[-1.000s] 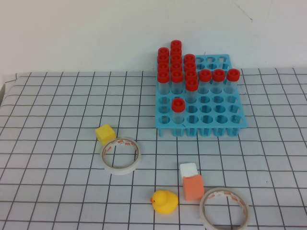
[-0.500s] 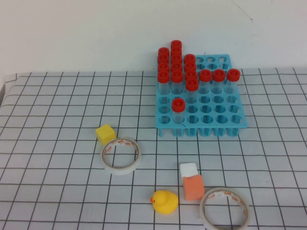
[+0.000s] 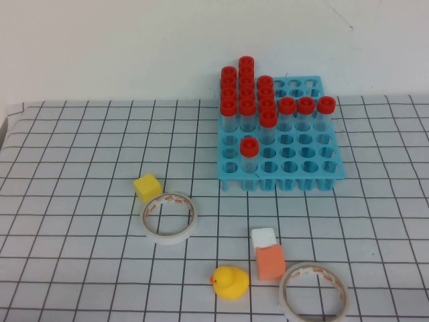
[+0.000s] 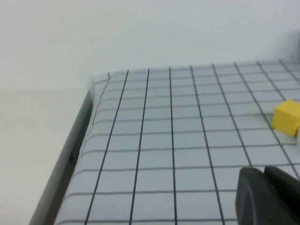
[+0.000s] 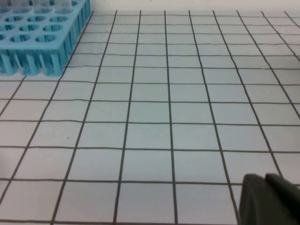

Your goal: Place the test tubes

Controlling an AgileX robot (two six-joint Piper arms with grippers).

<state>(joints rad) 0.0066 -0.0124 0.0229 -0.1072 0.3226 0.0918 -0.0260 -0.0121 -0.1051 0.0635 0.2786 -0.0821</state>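
Your right hand (image 5: 267, 199) is closed and empty, low over bare desk (image 5: 168, 117). It is drawn back so far toward the robot that the high view does not catch it. Your left hand (image 4: 265, 197) is the same, shut on nothing, near the desk's left edge. The yellow cube (image 4: 287, 117) lies a little way ahead of it.

The relation that matters is where the tubes stand from each hand. All the test tubes (image 3: 247, 94) that show are upright in the blue rack (image 3: 308, 164), red caps up and long axes vertical. They are packed into its far rows and its left side. One lone tube (image 3: 249, 155) stands apart from them, in a near row. I see no tube lying loose on the desk, so I can't tell you which one you're meant to place next.

From your right hand, the rack (image 5: 42, 37) lies well ahead and off to its inner side, with open desk between them. From your left hand it is further off, across the desk and beyond the cube. So I'd judge the right arm the nearer one.

Since every tube stands upright, the approach likely has to come down from above the cap, with the hand opened first. The lone tube has free holes around it, which leaves room for the fingers. The packed tubes behind touch or nearly touch their neighbours, and they would be easy to knock.
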